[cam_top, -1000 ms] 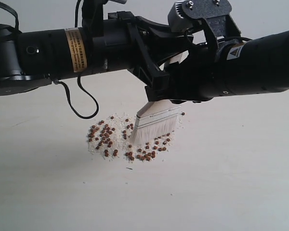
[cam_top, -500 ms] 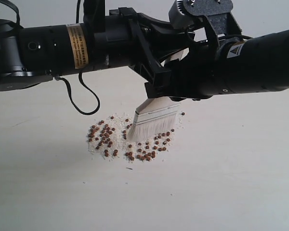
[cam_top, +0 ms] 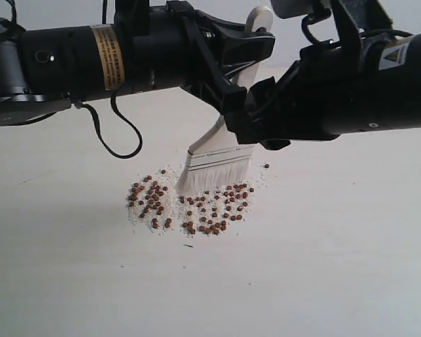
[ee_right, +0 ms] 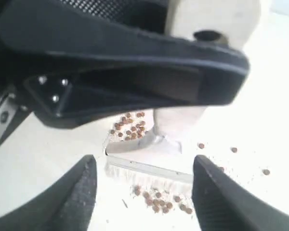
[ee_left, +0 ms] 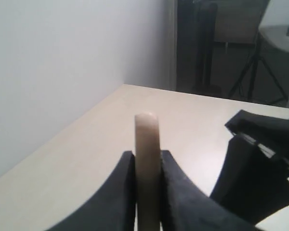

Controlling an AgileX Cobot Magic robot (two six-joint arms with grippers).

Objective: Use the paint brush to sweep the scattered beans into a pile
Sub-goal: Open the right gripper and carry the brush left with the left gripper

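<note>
Pale counter (cam_top: 337,267), with a white wall (ee_left: 62,72) along one edge.

- **Beans (cam_top: 189,203):** reddish-brown, mixed with whitish crumbs, lying in one loose cluster on the counter. One stray bean (cam_top: 266,166) lies just beside it.
- **Paint brush (cam_top: 217,165):** tilted, with its bristle tips pointing down in the air above the cluster.
- **Left gripper (ee_left: 147,159):** fingers (ee_left: 120,192) clamped on the brush's wooden handle.
- **Right gripper (ee_right: 144,166):** fingers (ee_right: 82,192) spread wide and holding nothing. The brush head shows between them.

Left gripper (ee_left: 147,159) clamps the paint brush (ee_left: 146,130), right gripper (ee_right: 144,166) gapes wide
</note>
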